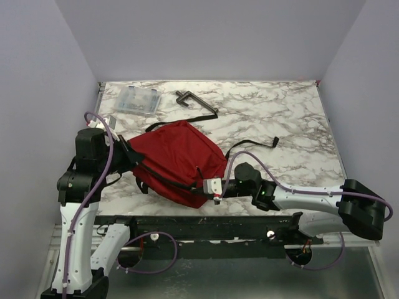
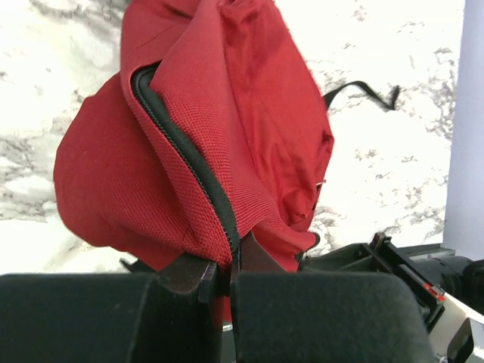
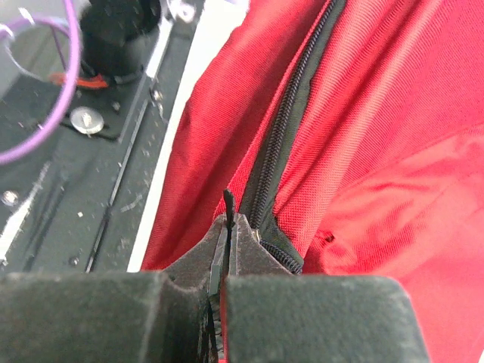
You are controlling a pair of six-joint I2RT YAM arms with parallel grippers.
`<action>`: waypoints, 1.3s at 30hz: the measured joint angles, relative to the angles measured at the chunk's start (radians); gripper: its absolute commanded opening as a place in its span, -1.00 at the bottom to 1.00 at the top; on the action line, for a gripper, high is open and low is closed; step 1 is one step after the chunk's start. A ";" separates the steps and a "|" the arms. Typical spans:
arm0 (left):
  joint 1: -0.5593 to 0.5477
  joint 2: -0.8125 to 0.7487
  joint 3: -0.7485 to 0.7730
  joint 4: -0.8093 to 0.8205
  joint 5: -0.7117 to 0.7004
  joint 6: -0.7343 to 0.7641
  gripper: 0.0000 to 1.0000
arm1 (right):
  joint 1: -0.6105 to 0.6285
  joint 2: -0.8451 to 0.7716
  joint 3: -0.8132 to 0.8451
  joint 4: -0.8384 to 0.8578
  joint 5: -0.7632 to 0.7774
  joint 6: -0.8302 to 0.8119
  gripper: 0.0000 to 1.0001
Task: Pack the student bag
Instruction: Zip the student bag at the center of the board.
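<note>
Both pinched tight on student bag (image 1: 177, 156) zipper (image 2: 189, 162), left gripper (image 2: 229, 274), right gripper (image 3: 227, 243)

Past the right fingers (image 3: 318, 318), the student bag (image 3: 378, 113) runs off top and right. The left fingers (image 2: 318, 318) hide its near edge.

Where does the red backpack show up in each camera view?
Top view: backpack left of centre on the table, between the left gripper and right gripper.
Left wrist: backpack fills the middle and top.
Right wrist: backpack fills the right side.
Shared landmark: its black zipper.
</note>
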 measured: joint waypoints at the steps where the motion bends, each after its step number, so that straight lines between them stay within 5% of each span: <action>1: 0.000 0.005 0.023 -0.006 0.001 0.000 -1.00 | 0.000 -0.001 -0.003 0.031 -0.027 0.018 -0.99; 10: 0.013 0.079 0.250 -0.052 0.029 -0.013 -1.00 | -0.009 0.152 0.035 0.430 -0.282 0.203 -0.92; 19: 0.026 0.169 0.473 -0.060 0.050 -0.054 -1.00 | -0.010 0.291 0.144 0.743 -0.306 0.497 -0.85; 30: 0.034 0.189 0.528 -0.053 0.052 -0.131 -1.00 | -0.009 0.280 0.225 0.829 -0.288 0.690 -0.99; 35: 0.034 0.158 0.528 -0.059 0.028 -0.135 -1.00 | -0.008 0.237 0.127 0.884 -0.214 0.718 -0.99; 39: 0.034 0.170 0.527 -0.063 0.099 -0.129 -1.00 | -0.008 0.125 0.092 0.764 -0.116 0.686 -0.99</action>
